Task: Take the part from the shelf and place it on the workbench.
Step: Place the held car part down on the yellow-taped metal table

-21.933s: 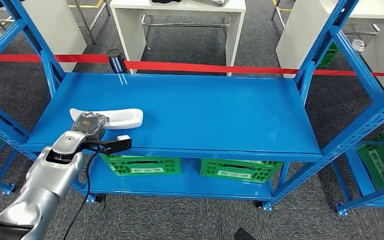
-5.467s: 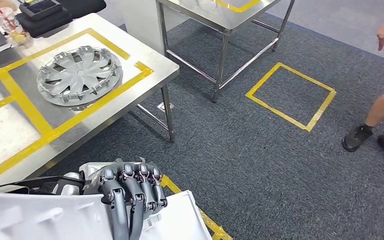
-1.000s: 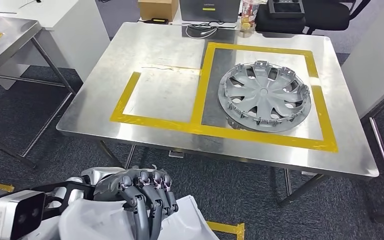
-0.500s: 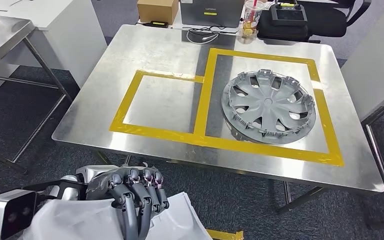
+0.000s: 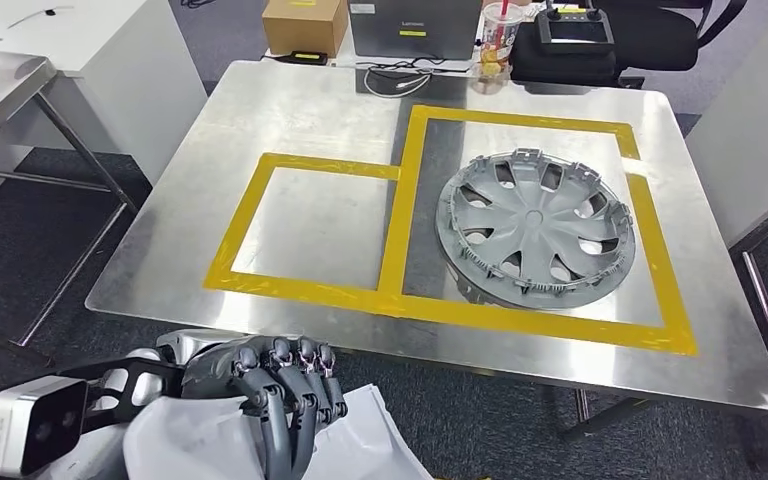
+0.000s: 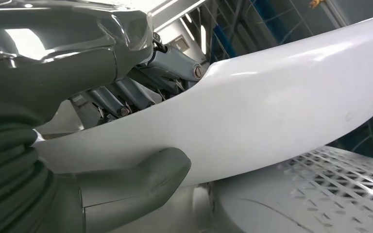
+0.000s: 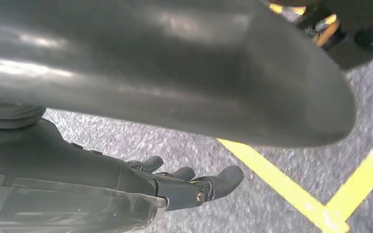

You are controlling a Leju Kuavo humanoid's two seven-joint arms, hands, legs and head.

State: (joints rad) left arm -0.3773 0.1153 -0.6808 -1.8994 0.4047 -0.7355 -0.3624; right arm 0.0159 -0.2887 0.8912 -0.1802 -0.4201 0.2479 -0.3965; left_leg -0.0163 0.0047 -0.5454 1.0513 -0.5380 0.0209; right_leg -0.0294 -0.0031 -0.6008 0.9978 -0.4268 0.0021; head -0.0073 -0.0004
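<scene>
My left hand (image 5: 275, 395) grips a long white plastic part (image 5: 360, 450) at the bottom left of the head view, dark fingers wrapped over its top edge. In the left wrist view the thumb (image 6: 141, 177) presses under the white part (image 6: 281, 116) and the fingers (image 6: 126, 92) clamp it from the other side. The steel workbench (image 5: 290, 100) lies ahead, marked with yellow tape; its left square (image 5: 310, 225) is bare. My right hand (image 7: 184, 187) hangs over the carpet, fingers loosely extended and holding nothing.
A grey wheel cover (image 5: 535, 225) lies in the right taped area of the bench. At the far edge stand a cardboard box (image 5: 305, 25), a laptop (image 5: 415, 25), a drink cup (image 5: 495, 40) and a black controller (image 5: 575, 25). White tables flank the bench.
The camera has shifted and the workbench has slid a little lower and left in the picture. My left hand still holds the white part as before.
</scene>
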